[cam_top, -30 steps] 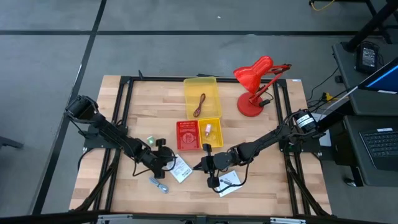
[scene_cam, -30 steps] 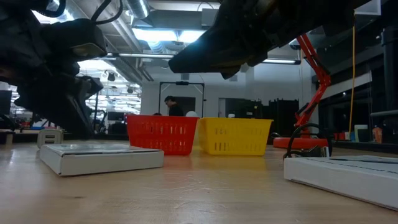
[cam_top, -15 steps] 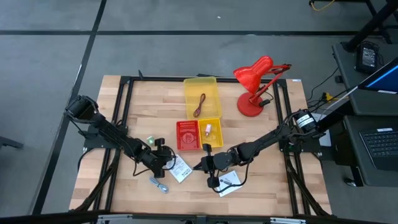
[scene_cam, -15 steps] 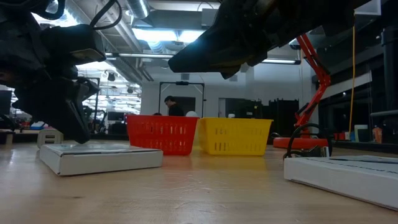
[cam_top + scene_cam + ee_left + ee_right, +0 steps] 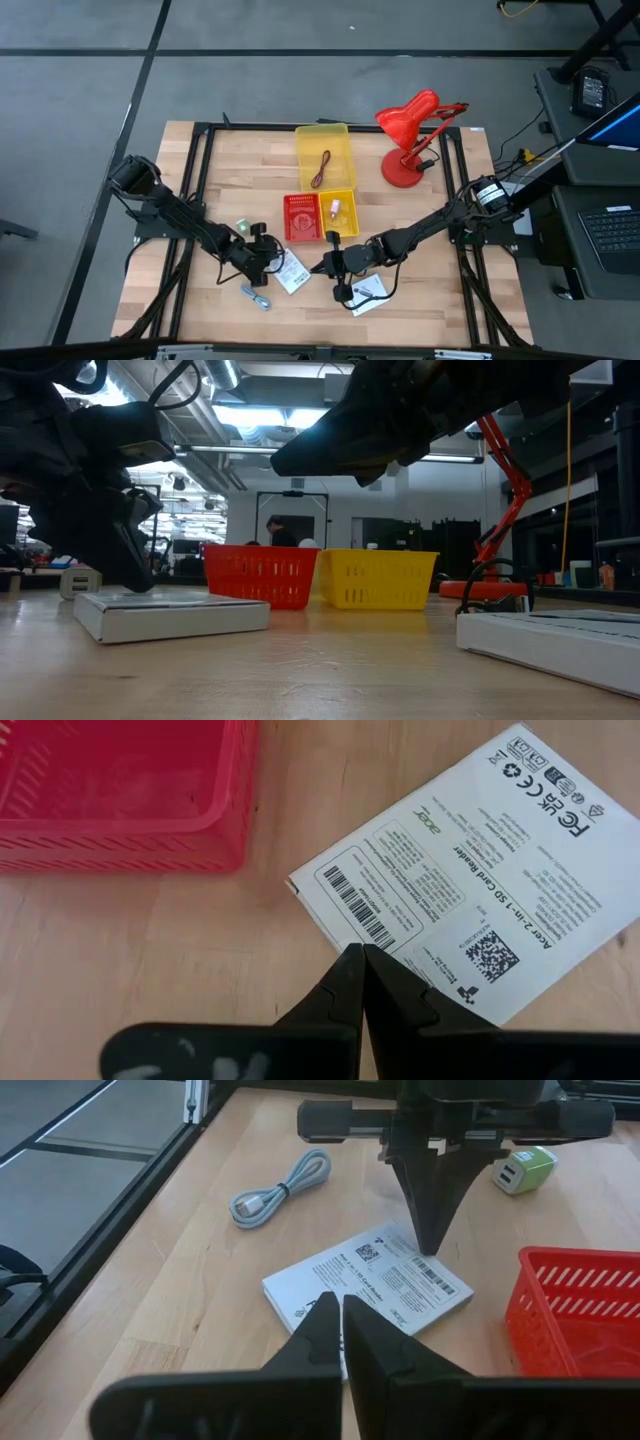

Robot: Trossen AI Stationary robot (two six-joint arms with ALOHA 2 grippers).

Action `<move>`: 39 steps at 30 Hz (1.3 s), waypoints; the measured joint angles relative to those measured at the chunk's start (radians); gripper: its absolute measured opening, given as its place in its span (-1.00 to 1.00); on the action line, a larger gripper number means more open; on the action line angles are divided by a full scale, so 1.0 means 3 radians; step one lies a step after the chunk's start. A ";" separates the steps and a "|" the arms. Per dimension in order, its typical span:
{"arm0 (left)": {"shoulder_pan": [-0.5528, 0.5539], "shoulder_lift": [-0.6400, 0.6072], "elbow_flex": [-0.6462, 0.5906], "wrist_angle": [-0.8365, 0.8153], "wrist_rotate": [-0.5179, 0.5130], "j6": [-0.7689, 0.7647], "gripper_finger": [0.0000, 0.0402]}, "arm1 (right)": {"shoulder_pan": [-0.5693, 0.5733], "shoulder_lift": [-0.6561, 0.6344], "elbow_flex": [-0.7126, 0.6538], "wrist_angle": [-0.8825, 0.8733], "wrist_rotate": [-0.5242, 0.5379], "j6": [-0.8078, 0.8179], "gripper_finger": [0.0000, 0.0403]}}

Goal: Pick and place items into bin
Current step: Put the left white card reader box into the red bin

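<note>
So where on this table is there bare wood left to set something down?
Bare wood lies left of the yellow bin, and between the red lamp and right gripper. Crowded around the left gripper, packets and red bin.

One camera looks straight down on the surface; another sits level with it, facing the room. Both wrist cameras look closely at one white packet beside the red basket.

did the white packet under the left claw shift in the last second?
Yes. In the low view the white packet has slid slightly toward the red basket, which stayed put; the shut left claw tips rest on it.
</note>
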 joint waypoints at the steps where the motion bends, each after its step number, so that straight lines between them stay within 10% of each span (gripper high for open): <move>1: 0.0000 0.0000 -0.0001 -0.0003 0.0001 0.0000 -0.98 | 0.0001 0.0000 0.0000 0.0000 0.0000 0.0000 -1.00; 39: 0.0000 -0.0263 -0.0028 0.0174 0.0016 0.0688 -0.98 | 0.0001 -0.0001 0.0000 -0.0019 0.0000 0.0000 -1.00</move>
